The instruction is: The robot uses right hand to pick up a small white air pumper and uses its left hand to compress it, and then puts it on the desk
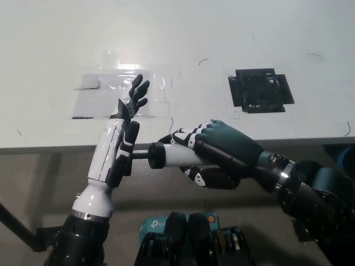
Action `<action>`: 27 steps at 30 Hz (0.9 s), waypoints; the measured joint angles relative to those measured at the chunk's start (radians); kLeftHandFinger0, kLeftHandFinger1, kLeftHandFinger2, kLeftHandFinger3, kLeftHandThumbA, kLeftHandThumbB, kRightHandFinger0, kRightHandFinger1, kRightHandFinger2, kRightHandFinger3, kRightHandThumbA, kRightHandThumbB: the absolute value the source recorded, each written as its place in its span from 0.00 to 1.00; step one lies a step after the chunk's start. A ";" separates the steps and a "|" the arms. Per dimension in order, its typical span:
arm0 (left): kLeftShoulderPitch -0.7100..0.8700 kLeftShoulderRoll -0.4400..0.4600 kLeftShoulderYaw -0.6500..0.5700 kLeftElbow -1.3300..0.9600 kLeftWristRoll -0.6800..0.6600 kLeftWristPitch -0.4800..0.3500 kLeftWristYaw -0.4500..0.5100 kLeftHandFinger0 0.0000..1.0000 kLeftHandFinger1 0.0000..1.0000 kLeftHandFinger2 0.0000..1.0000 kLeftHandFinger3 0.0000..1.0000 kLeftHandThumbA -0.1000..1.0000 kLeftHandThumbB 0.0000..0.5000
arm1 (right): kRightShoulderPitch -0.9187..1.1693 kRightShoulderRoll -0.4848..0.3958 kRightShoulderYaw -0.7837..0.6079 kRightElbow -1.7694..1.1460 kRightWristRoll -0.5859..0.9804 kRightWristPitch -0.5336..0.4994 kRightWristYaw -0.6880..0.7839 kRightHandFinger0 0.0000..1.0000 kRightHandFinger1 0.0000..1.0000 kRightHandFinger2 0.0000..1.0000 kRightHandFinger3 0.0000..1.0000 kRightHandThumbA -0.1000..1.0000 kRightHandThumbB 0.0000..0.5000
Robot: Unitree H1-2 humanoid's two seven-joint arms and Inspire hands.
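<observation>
White table [222, 33], grey floor below its front edge. One clear tape patch [119, 97] at 10 o'clock, one black patch [259, 90] at 2 o'clock. One pump [172, 155] (held off table, centre), right robot hand [219, 152] wrapped round it; left robot hand [122, 141] fingers spread, palm against rod end.

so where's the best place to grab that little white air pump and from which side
Grip the white air pump round its barrel, coming from the robot's right. It lies level, with the black cap and thin rod pointing left, so the barrel is the only thick, round part. The right robot hand wraps it just so, which leaves the rod end free for the flat, open left robot hand to press.
</observation>
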 measured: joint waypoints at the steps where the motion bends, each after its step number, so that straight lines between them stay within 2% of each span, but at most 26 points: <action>1: 0.000 0.000 0.000 0.001 0.005 0.000 0.000 1.00 1.00 1.00 1.00 1.00 0.40 | 0.000 0.000 0.000 0.000 -0.001 0.000 0.000 0.00 0.37 0.69 0.73 0.00 0.39; 5: 0.002 0.000 0.000 0.001 0.013 0.001 0.000 1.00 1.00 1.00 1.00 1.00 0.41 | 0.000 0.001 0.000 0.000 -0.005 0.002 0.004 0.00 0.39 0.74 0.73 0.00 0.39; 8: 0.005 0.000 0.005 0.001 0.013 0.001 -0.001 1.00 1.00 1.00 1.00 1.00 0.40 | 0.000 0.000 0.000 -0.001 -0.009 0.002 0.006 0.00 0.41 0.73 0.80 0.00 0.44; 11: 0.010 0.004 0.019 -0.001 0.006 0.001 -0.003 1.00 1.00 1.00 1.00 1.00 0.38 | 0.002 0.000 0.001 -0.001 -0.010 -0.002 0.008 0.02 0.47 0.80 0.85 0.00 0.41; 12: 0.012 0.007 0.025 -0.002 0.003 0.001 -0.004 1.00 1.00 1.00 1.00 1.00 0.38 | 0.002 0.000 0.000 -0.001 -0.009 -0.005 0.008 0.00 0.46 0.78 0.86 0.00 0.37; 14: 0.018 0.014 0.044 -0.003 -0.009 -0.001 -0.005 1.00 1.00 1.00 1.00 1.00 0.38 | 0.002 -0.003 -0.002 -0.001 -0.009 -0.010 0.008 0.00 0.44 0.75 0.86 0.00 0.36; 16: 0.031 0.033 0.072 -0.004 -0.022 -0.004 -0.005 1.00 1.00 1.00 1.00 1.00 0.36 | 0.002 -0.015 -0.011 -0.001 -0.011 -0.013 0.008 0.00 0.48 0.75 0.87 0.00 0.33; 19: 0.055 0.063 0.114 -0.007 -0.043 -0.007 -0.005 1.00 1.00 1.00 1.00 1.00 0.37 | 0.001 -0.042 -0.042 0.008 -0.015 -0.013 0.008 0.00 0.48 0.75 0.89 0.00 0.30; 20: 0.063 0.074 0.129 -0.007 -0.052 -0.008 -0.005 1.00 1.00 1.00 1.00 1.00 0.38 | 0.000 -0.052 -0.055 0.019 -0.016 -0.014 0.007 0.00 0.48 0.75 0.90 0.00 0.30; 22: 0.077 0.091 0.158 -0.006 -0.064 -0.011 -0.004 1.00 1.00 1.00 1.00 1.00 0.35 | -0.005 -0.068 -0.077 0.049 -0.017 -0.016 0.007 0.03 0.52 0.81 0.93 0.00 0.30; 27: 0.131 0.112 0.193 0.004 -0.094 -0.035 -0.005 1.00 1.00 1.00 1.00 1.00 0.31 | -0.055 -0.097 -0.139 0.140 -0.026 -0.016 -0.002 0.05 0.51 0.79 0.92 0.00 0.29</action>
